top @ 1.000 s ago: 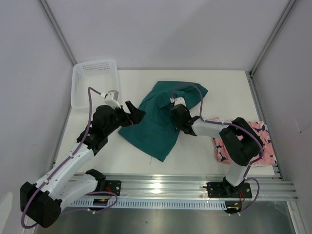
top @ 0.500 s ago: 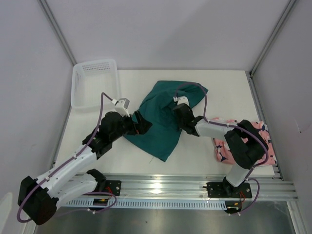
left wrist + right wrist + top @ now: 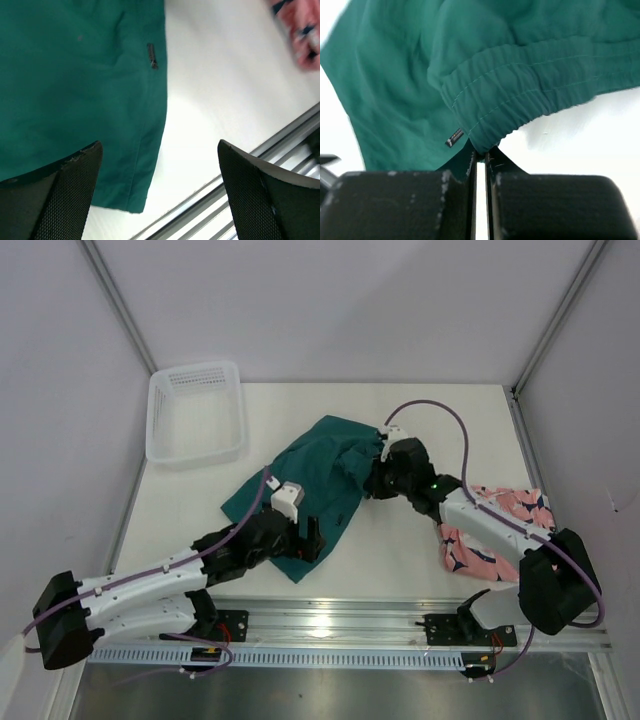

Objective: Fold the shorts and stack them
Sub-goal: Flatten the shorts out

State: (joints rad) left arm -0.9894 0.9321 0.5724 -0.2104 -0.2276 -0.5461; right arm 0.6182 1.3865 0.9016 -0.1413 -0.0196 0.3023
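Right claw pinched tight on elastic waistband of teal shorts, middle of counter. Left claw spread wide over their near hem, gripping nothing. Shark-print shorts lie at counter's right side.

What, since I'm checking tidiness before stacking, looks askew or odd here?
The teal shorts lie diagonally and rumpled, not folded. Their waistband is bunched up where the right pincer pinches it. The left pincer hangs open over the near hem. The pink shorts look folded at the right.
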